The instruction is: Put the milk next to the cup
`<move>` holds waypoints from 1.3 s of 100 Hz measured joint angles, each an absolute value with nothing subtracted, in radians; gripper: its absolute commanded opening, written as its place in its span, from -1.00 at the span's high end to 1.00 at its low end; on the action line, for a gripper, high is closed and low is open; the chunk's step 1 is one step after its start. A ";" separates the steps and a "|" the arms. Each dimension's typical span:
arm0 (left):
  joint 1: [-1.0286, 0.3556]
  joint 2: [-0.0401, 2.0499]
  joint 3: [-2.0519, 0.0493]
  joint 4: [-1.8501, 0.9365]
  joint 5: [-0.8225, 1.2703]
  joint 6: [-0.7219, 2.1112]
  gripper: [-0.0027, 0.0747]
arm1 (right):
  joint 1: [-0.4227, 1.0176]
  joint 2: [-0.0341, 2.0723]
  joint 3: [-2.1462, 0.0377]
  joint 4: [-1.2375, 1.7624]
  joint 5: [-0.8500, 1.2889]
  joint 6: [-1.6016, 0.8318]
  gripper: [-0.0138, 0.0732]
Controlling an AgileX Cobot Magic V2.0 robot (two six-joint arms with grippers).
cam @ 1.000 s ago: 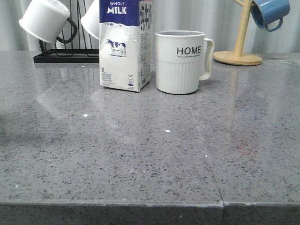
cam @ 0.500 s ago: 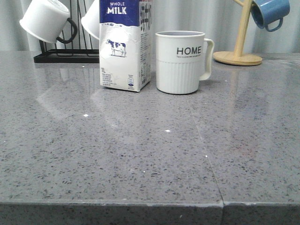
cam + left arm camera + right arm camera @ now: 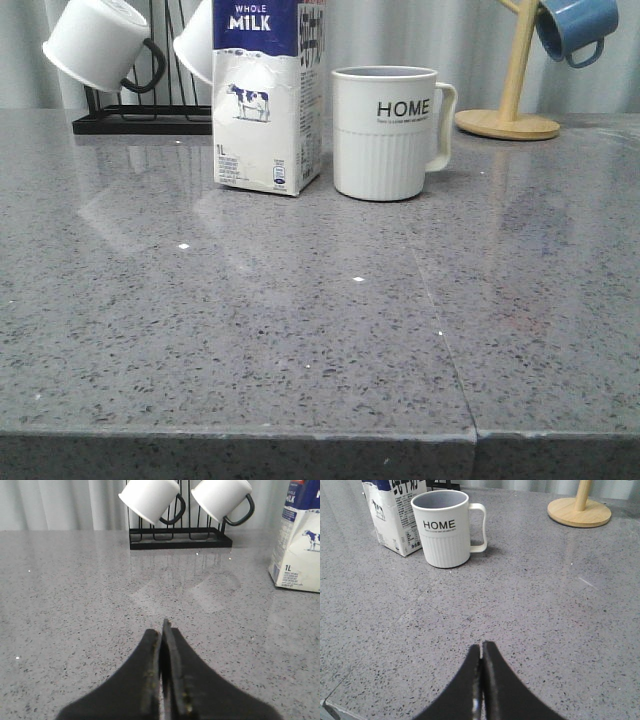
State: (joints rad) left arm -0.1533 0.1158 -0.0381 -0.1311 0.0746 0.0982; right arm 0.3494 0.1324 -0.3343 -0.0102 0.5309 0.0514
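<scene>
The milk carton (image 3: 265, 95), white with a dark blue "WHOLE MILK" top band and a cow picture, stands upright on the grey table just left of the cup (image 3: 385, 132), a narrow gap between them. The cup is a white "HOME" mug with ribbed lower half, its handle pointing right. Both also show in the right wrist view, the milk (image 3: 395, 517) and the cup (image 3: 446, 530). The milk's edge shows in the left wrist view (image 3: 300, 545). My left gripper (image 3: 162, 627) is shut and empty, far from the milk. My right gripper (image 3: 481, 647) is shut and empty, well short of the cup.
A black rack (image 3: 140, 120) with two plain white black-handled mugs (image 3: 95, 42) stands at the back left. A wooden mug tree (image 3: 510, 110) with a blue mug (image 3: 575, 28) stands at the back right. The table's front edge (image 3: 300, 435) runs across the bottom.
A faint shadow at the table's left edge has gone; the milk and the cup have not moved.
</scene>
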 measured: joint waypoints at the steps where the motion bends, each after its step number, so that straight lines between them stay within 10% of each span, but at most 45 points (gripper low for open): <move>1: -0.153 0.112 -0.033 -0.128 0.070 0.098 0.98 | 0.349 0.132 -0.334 -0.010 0.531 0.051 0.83; 130: -0.055 -0.006 -0.007 0.026 0.075 -0.020 0.98 | 0.349 0.132 -0.334 -0.010 0.529 0.051 0.83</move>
State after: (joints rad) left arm -0.0553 -0.0057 -0.0074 0.0264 0.0746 -0.0196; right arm 0.3494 0.1324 -0.3343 -0.0102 0.5287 0.0514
